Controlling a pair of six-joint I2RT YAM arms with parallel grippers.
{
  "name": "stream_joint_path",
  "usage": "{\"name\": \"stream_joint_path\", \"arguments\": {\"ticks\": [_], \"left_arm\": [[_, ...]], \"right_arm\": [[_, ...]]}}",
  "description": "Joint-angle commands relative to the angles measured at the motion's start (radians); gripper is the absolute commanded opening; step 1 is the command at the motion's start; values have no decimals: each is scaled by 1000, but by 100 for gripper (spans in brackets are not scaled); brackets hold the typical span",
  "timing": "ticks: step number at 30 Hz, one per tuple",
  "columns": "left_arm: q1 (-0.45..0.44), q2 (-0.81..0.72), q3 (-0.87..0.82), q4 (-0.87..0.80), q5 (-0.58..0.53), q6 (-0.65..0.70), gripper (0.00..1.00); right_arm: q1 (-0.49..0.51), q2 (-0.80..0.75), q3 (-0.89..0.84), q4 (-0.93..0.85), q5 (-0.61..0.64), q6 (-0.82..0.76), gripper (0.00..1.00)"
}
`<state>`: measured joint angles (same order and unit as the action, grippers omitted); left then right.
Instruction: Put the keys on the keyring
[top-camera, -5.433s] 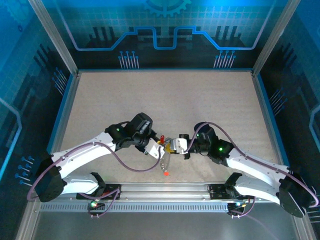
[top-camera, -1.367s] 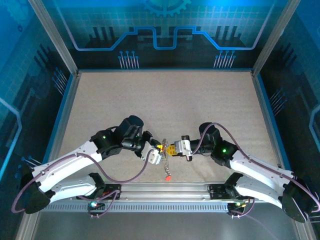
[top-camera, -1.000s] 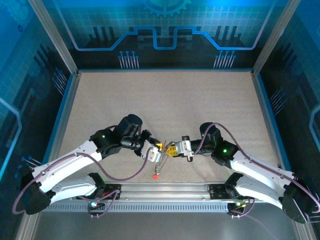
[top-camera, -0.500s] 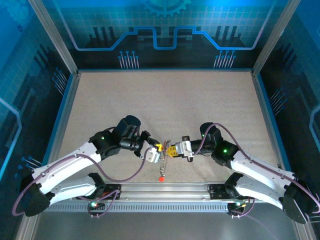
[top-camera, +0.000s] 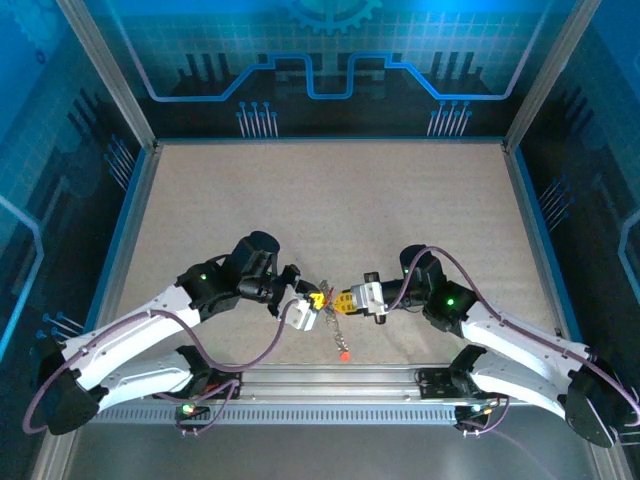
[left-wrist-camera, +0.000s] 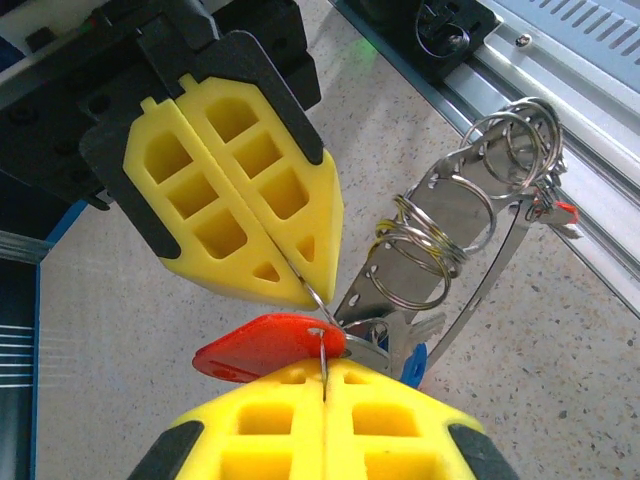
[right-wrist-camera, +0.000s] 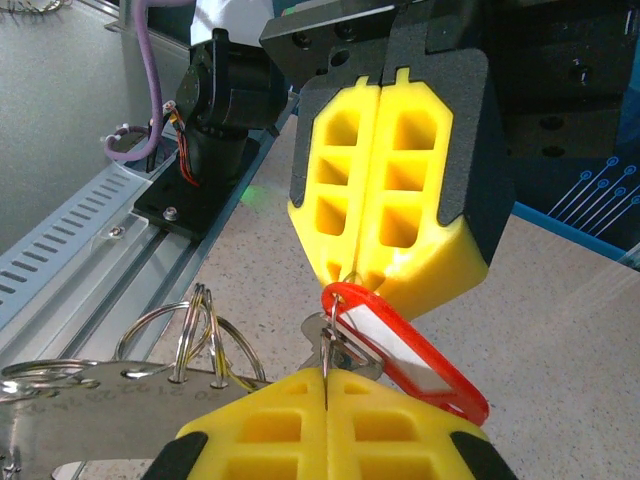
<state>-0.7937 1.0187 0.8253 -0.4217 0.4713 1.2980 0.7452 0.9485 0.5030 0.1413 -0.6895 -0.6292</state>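
My two grippers meet tip to tip near the table's front middle. The left gripper (top-camera: 316, 300) (left-wrist-camera: 325, 378) and the right gripper (top-camera: 338, 300) (right-wrist-camera: 327, 385) are both shut on the keyring's thin grey wire (left-wrist-camera: 321, 355) (right-wrist-camera: 327, 345), which spans the short gap between them. A red plastic tag (left-wrist-camera: 260, 347) (right-wrist-camera: 410, 355) with a white label hangs on that wire beside a silvery key (right-wrist-camera: 311, 326). A blue-headed key (left-wrist-camera: 412, 366) shows just behind it. The rest of the bunch dangles toward the rail and ends in a small red piece (top-camera: 345, 353).
A flat metal plate carrying several split rings (left-wrist-camera: 440, 225) (right-wrist-camera: 110, 405) hangs in the bunch beside the grippers. The slotted metal rail (top-camera: 330, 382) with the arm mounts runs close along the front. The speckled table (top-camera: 330, 210) stretches back to blue walls.
The dangling bunch with its red end has swung from left to right under the grippers. Both grippers keep their place and stay shut.
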Motion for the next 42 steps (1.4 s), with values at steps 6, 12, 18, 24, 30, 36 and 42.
{"name": "stream_joint_path", "arguments": {"ticks": [6,12,18,24,30,36,42], "left_arm": [[6,3,12,-37,70,43,0],[5,11,13,-21,56,38,0],[4,29,12,3,36,14,0],[5,36,15,6,51,14,0],[5,25,21,15,72,12,0],[5,29,33,-21,83,39,0],[-5,42,31,-47,68,64,0]], "right_arm": [[-2,-16,-3,15,-37,-12,0],[0,-17,2,16,-56,-15,0],[4,-13,2,16,-66,-20,0],[6,-10,9,3,-56,-26,0],[8,5,15,-7,-52,-30,0],[7,8,20,-1,-44,-30,0],[5,-5,11,9,-35,-20,0]]}}
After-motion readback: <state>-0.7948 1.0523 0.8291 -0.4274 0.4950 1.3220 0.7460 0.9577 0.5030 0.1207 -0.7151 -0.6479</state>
